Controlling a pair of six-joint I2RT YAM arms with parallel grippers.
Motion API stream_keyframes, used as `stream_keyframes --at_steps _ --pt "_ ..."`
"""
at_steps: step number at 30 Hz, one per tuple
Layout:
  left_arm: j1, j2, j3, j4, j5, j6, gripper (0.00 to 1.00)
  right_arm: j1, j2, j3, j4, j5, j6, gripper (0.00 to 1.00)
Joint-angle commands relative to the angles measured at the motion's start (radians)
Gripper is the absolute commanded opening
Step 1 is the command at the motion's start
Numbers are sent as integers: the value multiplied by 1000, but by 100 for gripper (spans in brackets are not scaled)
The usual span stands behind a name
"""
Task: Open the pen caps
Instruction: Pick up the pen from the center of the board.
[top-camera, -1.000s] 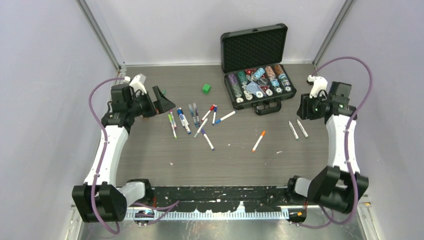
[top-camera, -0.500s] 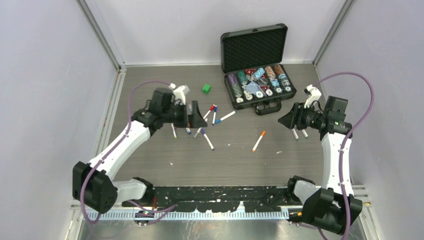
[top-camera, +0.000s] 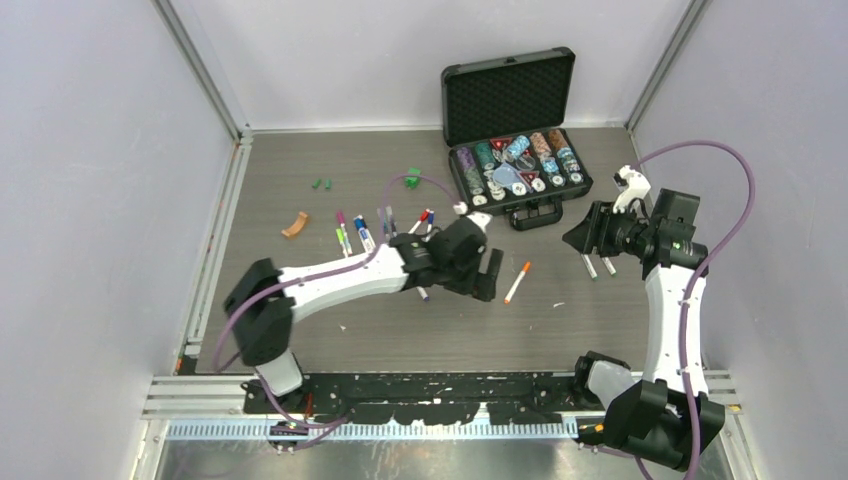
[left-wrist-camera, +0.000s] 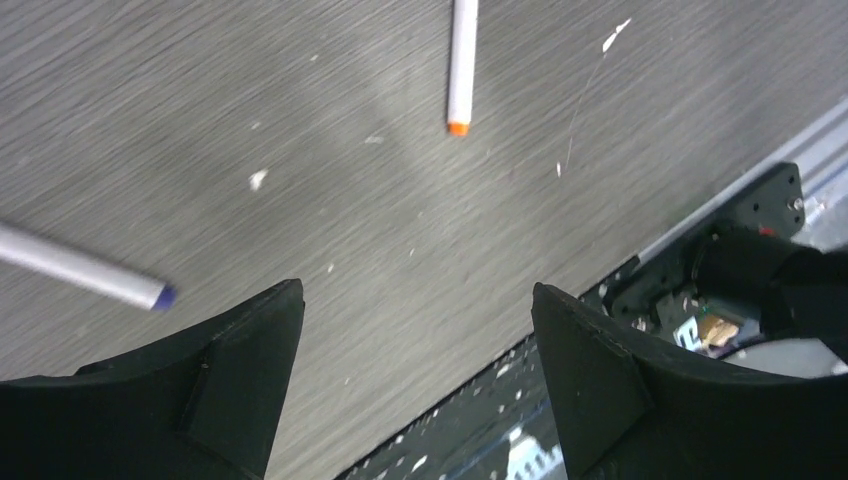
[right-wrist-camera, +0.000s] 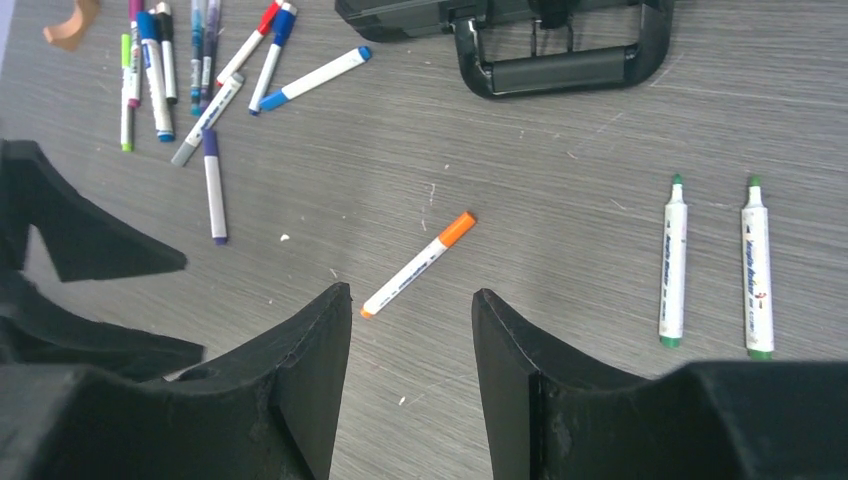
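Note:
An orange-capped pen (top-camera: 517, 282) lies alone at mid-table; its orange pen cap (right-wrist-camera: 457, 228) is on. My left gripper (top-camera: 488, 277) hovers just left of it, open and holding nothing; from the left wrist the pen (left-wrist-camera: 461, 65) sits ahead of the gripper (left-wrist-camera: 415, 290). My right gripper (top-camera: 575, 238) is open and holds nothing; in its wrist view the gripper (right-wrist-camera: 412, 293) frames the orange pen's bare end. Two green pens (right-wrist-camera: 673, 262) lie to its right with tips exposed. Several capped pens (top-camera: 385, 228) cluster at left. Two tiny green caps (top-camera: 320, 184) lie loose.
An open black case (top-camera: 515, 150) of poker chips stands at the back right, its handle (right-wrist-camera: 560, 70) facing the pens. A small green cube (top-camera: 412, 178) sits behind the pen cluster. A curved tan piece (top-camera: 295, 224) lies at left. A purple pen (left-wrist-camera: 80, 268) lies left of my left fingers.
My left arm swung from the far left across the pen cluster to the table's middle, its jaws narrowing slightly. My right gripper moved inward and opened wider.

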Motion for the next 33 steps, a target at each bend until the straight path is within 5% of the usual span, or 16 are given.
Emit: stream_keyframes --at_steps 1,12,33 --pt "-64 162 174 -70 -118 -83 85 -5 -10 47 10 59 30 53" --pt "-164 509 538 -255 -246 -129 74 -12 -11 52 21 115 56 54" --pt "-166 820 987 -431 -339 12 51 -14 -11 50 20 90 52 54"
